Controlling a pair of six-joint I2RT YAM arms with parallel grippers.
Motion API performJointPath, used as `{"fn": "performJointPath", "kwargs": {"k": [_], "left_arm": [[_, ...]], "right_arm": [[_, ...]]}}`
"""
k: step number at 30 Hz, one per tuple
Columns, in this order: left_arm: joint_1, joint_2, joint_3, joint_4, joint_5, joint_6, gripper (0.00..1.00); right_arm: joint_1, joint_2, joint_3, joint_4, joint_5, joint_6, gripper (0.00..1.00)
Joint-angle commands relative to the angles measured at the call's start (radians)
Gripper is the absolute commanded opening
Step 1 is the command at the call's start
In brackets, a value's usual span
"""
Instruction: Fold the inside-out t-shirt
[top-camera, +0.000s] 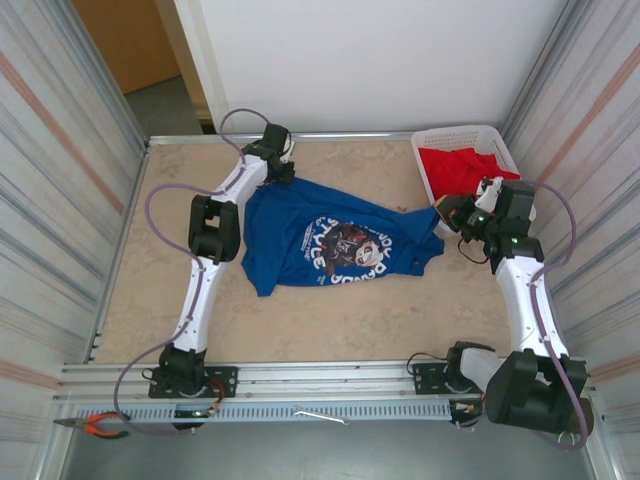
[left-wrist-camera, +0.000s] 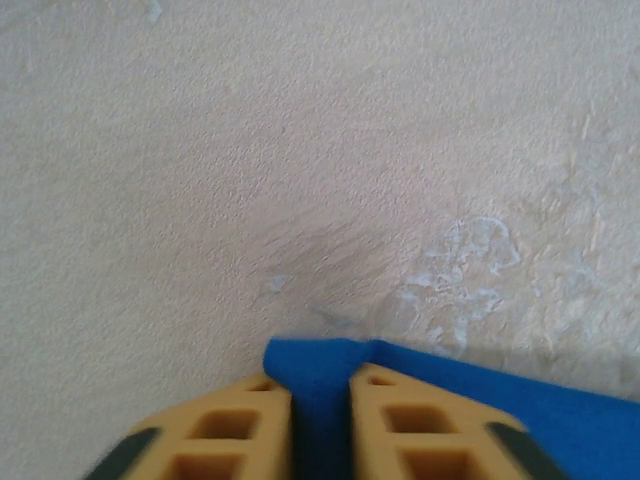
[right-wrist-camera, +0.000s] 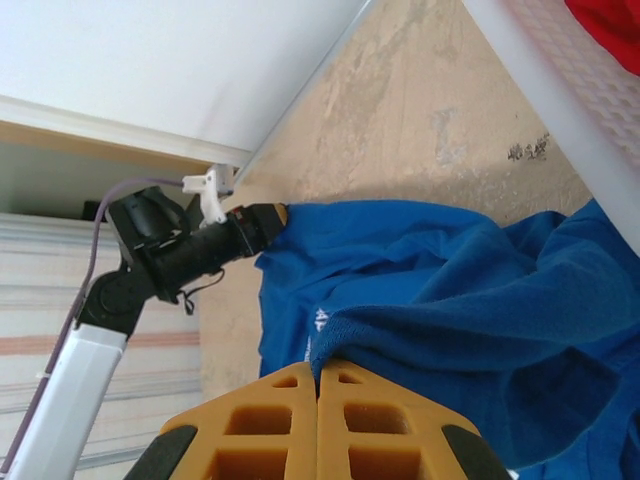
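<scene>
Top external view, looking down on a beige stone-patterned table walled in by striped curtains and a white panel. Spread across its middle, a royal-blue soft cotton t-shirt, crumpled and lying at a slant, white, black and red print facing up. No fold made in it yet, by the look of things.

At the far left corner of the cloth, left gripper, closing on the blue edge. Shown close up from the left wrist: a tuck of blue fabric between two closing yellow-orange fingers, bare table just beyond.

At the right end of the shirt, right gripper, close beside a white plastic lattice basket with a red garment inside. Shown from the right wrist: a thin layer of the blue shirt clamped between shut yellow-orange fingers.

Being gripped at opposite ends, most likely to draw the cloth taut between the two arms and smooth it flat before any fold. Far left grip low over the table, probably as an anchor. Slack and wrinkles bunched near the right grip, so more pull apparently needed. Some risk of snagging on the basket wall so close by.
</scene>
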Motion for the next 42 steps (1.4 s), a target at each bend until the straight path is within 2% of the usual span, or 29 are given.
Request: {"fn": "performJointPath", "kwargs": {"k": [1, 7, 14, 19, 27, 34, 39, 42], "left_arm": [[-0.002, 0.026, 0.025, -0.046, 0.034, 0.002, 0.00], [0.018, -0.102, 0.029, -0.026, 0.081, -0.049, 0.00], [0.107, -0.397, -0.006, 0.033, 0.253, -0.207, 0.00], [0.161, -0.635, -0.174, 0.100, 0.342, -0.298, 0.00], [0.251, -0.955, -0.480, 0.231, 0.429, -0.399, 0.00], [0.305, -1.116, -0.592, 0.239, 0.452, -0.418, 0.00], [0.334, -1.257, -0.672, 0.326, 0.492, -0.534, 0.00], [0.334, -1.328, -0.666, 0.380, 0.491, -0.601, 0.00]], "right_arm": [[-0.013, -0.029, 0.032, -0.017, 0.003, -0.029, 0.00], [-0.047, 0.005, 0.084, -0.006, -0.019, -0.025, 0.00], [-0.128, 0.103, 0.258, 0.040, -0.080, 0.026, 0.00], [-0.158, 0.152, 0.387, 0.085, -0.113, 0.100, 0.00], [-0.170, 0.139, 0.460, 0.160, -0.122, 0.229, 0.00], [-0.181, 0.105, 0.488, 0.188, -0.137, 0.303, 0.00], [-0.203, 0.077, 0.564, 0.227, -0.162, 0.395, 0.00], [-0.215, 0.079, 0.663, 0.231, -0.170, 0.432, 0.00]]}}
